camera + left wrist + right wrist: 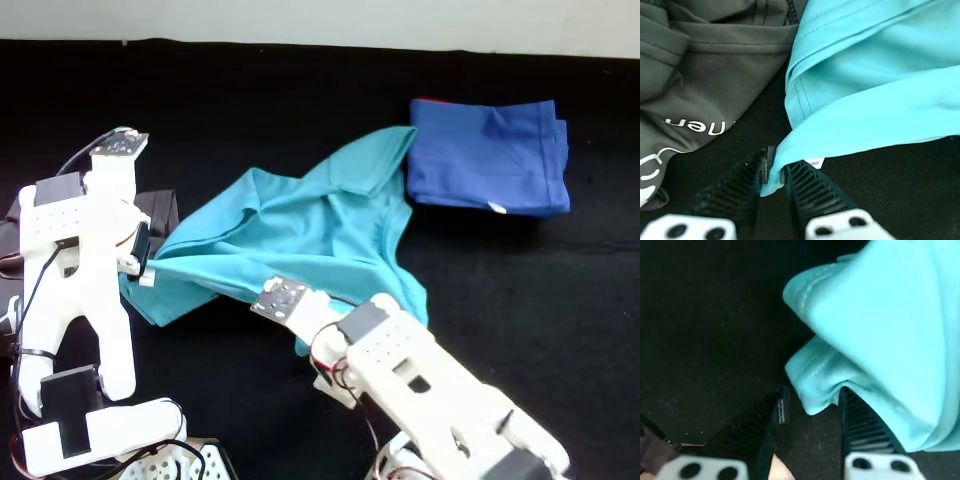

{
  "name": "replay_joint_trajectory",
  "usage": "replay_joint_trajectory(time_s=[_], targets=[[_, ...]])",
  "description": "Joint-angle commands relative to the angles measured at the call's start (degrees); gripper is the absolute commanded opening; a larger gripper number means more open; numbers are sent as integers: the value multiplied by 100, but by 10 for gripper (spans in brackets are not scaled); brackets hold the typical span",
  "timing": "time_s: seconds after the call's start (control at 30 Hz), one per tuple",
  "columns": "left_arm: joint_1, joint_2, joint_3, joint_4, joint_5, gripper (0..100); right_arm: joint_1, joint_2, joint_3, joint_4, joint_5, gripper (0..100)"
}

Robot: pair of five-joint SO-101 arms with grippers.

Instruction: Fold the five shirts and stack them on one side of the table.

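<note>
Left pincer (775, 169) is clamped on a thin corner of the crumpled turquoise sports shirt (300, 225). Its two black ribbed fingers (810, 187) are pressed together, with the hem caught between them and a small white label sticking out beside the right-hand finger. From that corner, one edge of the turquoise shirt runs stretched in a straight band over the black cloth-covered surface (250, 90).

Right pincer (813, 396) stands with its jaws apart at the edge of the turquoise shirt nearest the arms' bases. A stitched fold of the cloth hangs into the gap and lies against one finger (860, 425); the other finger is clear of it.

The turquoise shirt itself lies spread out, rumpled and unfolded. A folded royal-blue shirt (490, 155) lies just beside the turquoise shirt's far corner, the one well away from both pincers. A sliver of red shows at the blue shirt's far edge. A dark grey shirt with white print (705, 75) lies beside the turquoise shirt at the clamped corner, partly hidden behind the white left arm (75, 260).
</note>
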Motion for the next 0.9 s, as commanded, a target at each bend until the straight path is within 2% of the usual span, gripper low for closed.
replay_joint_trajectory(time_s=[0.0,0.13,0.3,0.5,0.63,0.87], targets=[[92,-189,-22,-26,-53,10,435,400,-13,-365,26,152],[92,-189,-22,-26,-53,10,1024,593,-31,-488,26,6],[92,-189,-22,-18,-53,10,1710,92,-48,-189,26,5],[92,-198,-22,-18,-53,10,2422,-1587,-57,708,70,5],[101,-189,-13,114,-53,10,3029,-2651,-57,1358,703,5],[356,-198,444,132,-44,10,4031,-3829,-66,1305,923,5]])
